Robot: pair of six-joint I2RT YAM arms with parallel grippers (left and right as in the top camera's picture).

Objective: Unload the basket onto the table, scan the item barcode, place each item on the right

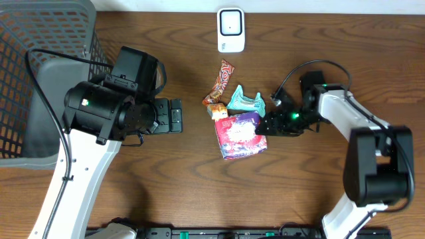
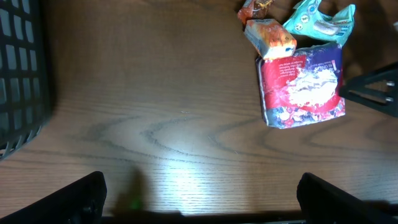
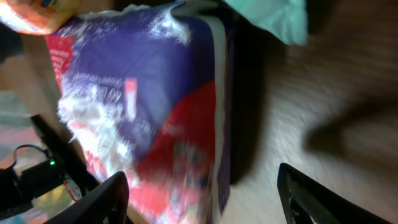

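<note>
Watching overhead: one red-and-blue packet [image 1: 240,135] at centre, right gripper [image 1: 269,125] at its right edge, three smaller snacks [image 1: 247,103] bunched just above it, one scanner [image 1: 230,30] at the far edge, open table [image 1: 199,192] below | left wrist: left gripper [image 2: 202,185] spread wide, empty, packet well ahead | right wrist: jaws apart, straddling the packet's edge

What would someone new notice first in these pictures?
The glossy red-and-purple packet at the centre of the wooden table, beside a crumpled teal wrapper and a small orange box. The right gripper sits at the packet's right edge, jaws apart. A dark grey mesh basket stands at the far left.
</note>
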